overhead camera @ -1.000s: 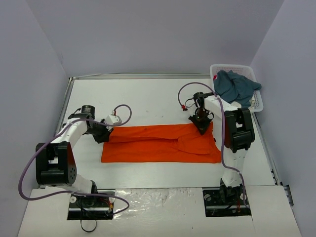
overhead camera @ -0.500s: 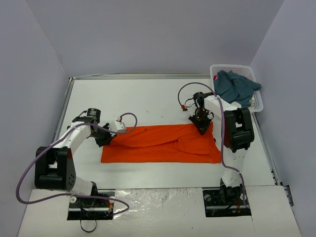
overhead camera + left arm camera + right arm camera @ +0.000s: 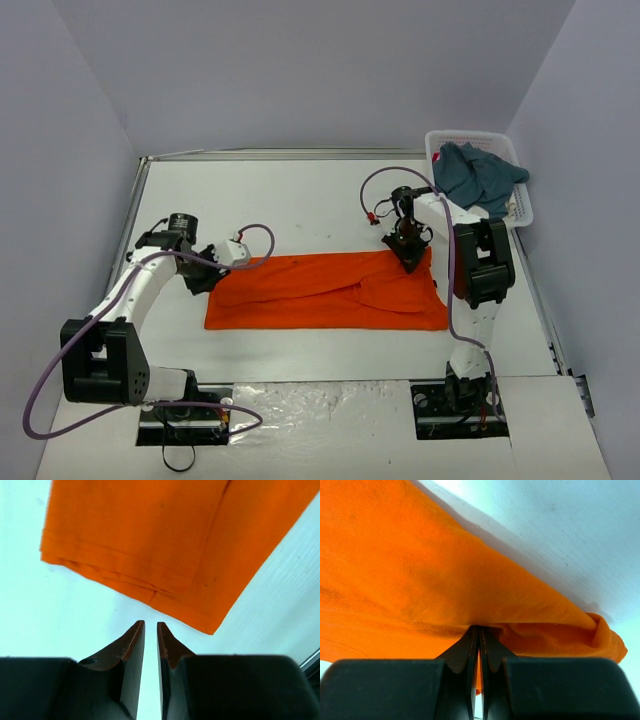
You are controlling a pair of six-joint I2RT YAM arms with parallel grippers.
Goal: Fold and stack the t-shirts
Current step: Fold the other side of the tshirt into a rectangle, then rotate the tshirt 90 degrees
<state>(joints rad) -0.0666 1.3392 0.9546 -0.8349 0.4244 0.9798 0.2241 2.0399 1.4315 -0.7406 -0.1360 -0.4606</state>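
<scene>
Right end effector [image 3: 479, 628] pinches orange t-shirt [image 3: 330, 292]; left end effector [image 3: 150, 624], seemingly ajar, empty nearby.

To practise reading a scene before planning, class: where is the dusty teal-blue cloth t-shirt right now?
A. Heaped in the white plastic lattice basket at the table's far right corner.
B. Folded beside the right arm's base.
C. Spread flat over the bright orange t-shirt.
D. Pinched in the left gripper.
A: the dusty teal-blue cloth t-shirt lies crumpled in the white plastic lattice basket, apart from the bright orange t-shirt spread on the table.
</scene>
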